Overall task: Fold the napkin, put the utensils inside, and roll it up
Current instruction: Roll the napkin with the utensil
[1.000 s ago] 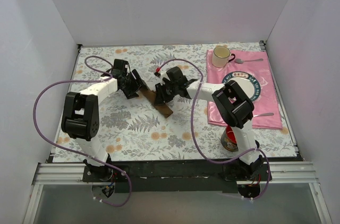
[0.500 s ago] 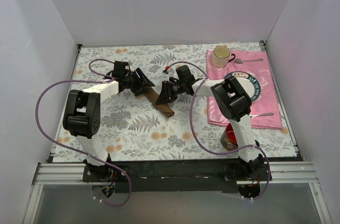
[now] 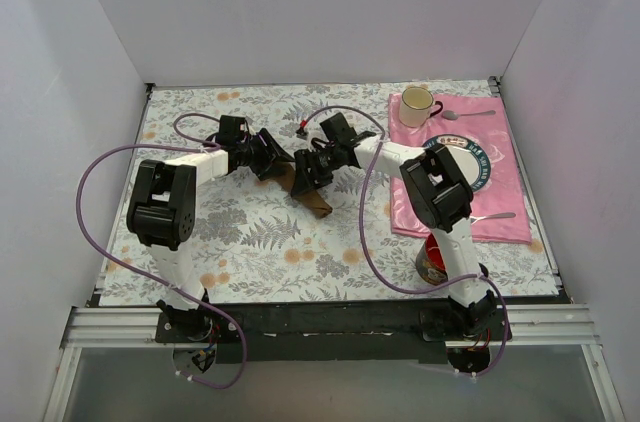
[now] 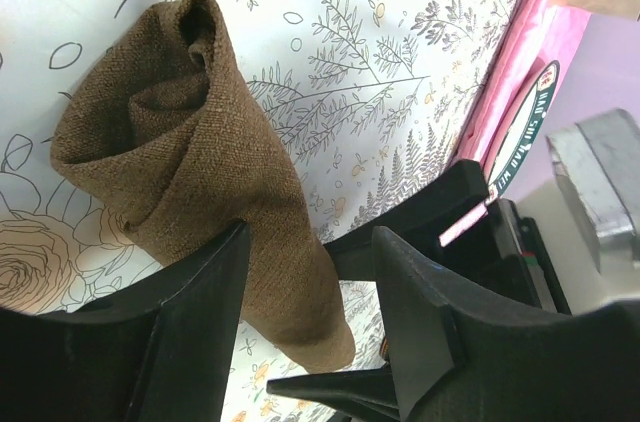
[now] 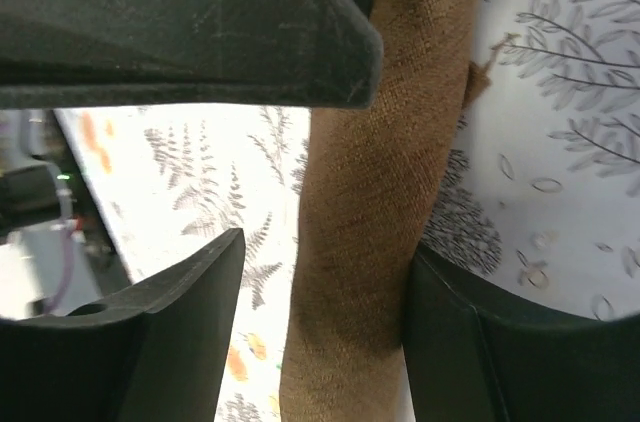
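Observation:
The brown napkin (image 3: 309,193) lies rolled up on the flowered tablecloth, one end spiralled (image 4: 185,92). My left gripper (image 3: 270,156) straddles its far end. In the left wrist view the roll rests against the left finger (image 4: 185,337), with a gap to the right one, so the left gripper (image 4: 312,242) is open. My right gripper (image 3: 310,170) faces it from the right. Its jaws stand open around the roll (image 5: 385,192), which touches only the right finger (image 5: 480,342); the right gripper (image 5: 325,247) holds nothing. The utensils are in view.
A pink placemat (image 3: 505,227) at the right carries a cream mug (image 3: 416,105), a silver spoon (image 3: 468,114), a silver fork (image 3: 497,215) and a plate (image 3: 478,164) half hidden by the right arm. A red can (image 3: 432,262) stands by the right base. Purple cables loop over both arms.
My right gripper has opened and let go of the napkin roll. My left gripper has moved right to the roll's far end and narrowed a little. The roll has barely shifted.

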You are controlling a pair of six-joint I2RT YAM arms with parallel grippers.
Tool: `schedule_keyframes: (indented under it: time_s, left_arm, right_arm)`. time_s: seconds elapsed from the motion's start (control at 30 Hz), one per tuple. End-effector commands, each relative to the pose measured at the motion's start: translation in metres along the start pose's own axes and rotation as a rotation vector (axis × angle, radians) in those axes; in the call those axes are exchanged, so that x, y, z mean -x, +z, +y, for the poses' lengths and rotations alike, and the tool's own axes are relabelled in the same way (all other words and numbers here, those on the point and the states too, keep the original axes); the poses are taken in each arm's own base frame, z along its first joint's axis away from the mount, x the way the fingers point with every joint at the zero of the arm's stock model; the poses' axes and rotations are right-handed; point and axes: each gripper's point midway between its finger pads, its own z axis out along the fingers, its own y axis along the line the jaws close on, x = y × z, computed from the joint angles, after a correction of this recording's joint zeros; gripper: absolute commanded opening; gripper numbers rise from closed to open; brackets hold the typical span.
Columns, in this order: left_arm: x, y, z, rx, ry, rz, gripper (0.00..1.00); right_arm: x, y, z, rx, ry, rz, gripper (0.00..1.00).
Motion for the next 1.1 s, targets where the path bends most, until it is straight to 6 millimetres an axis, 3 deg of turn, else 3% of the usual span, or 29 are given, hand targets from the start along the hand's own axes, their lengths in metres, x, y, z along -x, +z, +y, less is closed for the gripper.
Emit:
schedule_keyframes:
  time_s: [0.0,0.1,0.17,0.37,0.4,0.5,0.53,0.57,0.6,0.67,0.77,0.93,1.07]
  left_arm:
    - [0.002,0.007,0.028,0.107,-0.003,-0.019,0.52]
    - [0.003,0.008,0.028,0.113,0.005,-0.022,0.52]
    - [0.004,0.007,0.029,0.120,0.012,-0.023,0.52]
    - [0.005,0.009,0.031,0.133,0.020,-0.016,0.52]
    - [0.005,0.009,0.031,0.135,0.019,-0.016,0.52]
    - [0.007,0.009,0.030,0.146,0.022,-0.012,0.52]
    - [0.007,0.009,0.028,0.140,0.021,-0.008,0.52]
    - [0.007,0.008,0.028,0.142,0.019,-0.005,0.52]
    - [0.009,0.007,0.024,0.138,0.023,-0.007,0.52]
    - [0.008,0.006,0.024,0.145,0.018,0.001,0.53]
    - [0.005,0.010,0.025,0.157,-0.005,0.041,0.53]
    - [0.001,0.016,0.035,0.208,-0.048,0.079,0.53]
    - [0.000,0.017,0.042,0.240,-0.060,0.080,0.54]
  right_arm:
    - [-0.008,-0.027,-0.017,-0.225,-0.074,0.070,0.68]
    - [-0.014,-0.036,-0.024,-0.286,-0.078,0.072,0.67]
    - [-0.030,-0.037,-0.036,-0.332,-0.066,0.088,0.65]
    - [-0.057,-0.038,-0.052,-0.407,-0.071,0.116,0.43]
    - [-0.058,-0.037,-0.051,-0.411,-0.077,0.117,0.35]
    - [-0.048,-0.040,-0.046,-0.477,-0.146,0.111,0.31]
    - [-0.042,-0.040,-0.043,-0.507,-0.189,0.105,0.31]
    - [-0.037,-0.043,-0.039,-0.524,-0.214,0.098,0.42]
    - [-0.022,-0.047,-0.028,-0.537,-0.256,0.060,0.49]
    - [-0.008,-0.050,-0.017,-0.605,-0.348,0.033,0.63]
    - [0.010,-0.052,-0.005,-0.707,-0.497,-0.009,0.71]
    - [0.020,-0.042,0.001,-0.886,-0.640,-0.016,0.76]
    - [0.021,-0.027,0.001,-0.920,-0.689,-0.013,0.78]
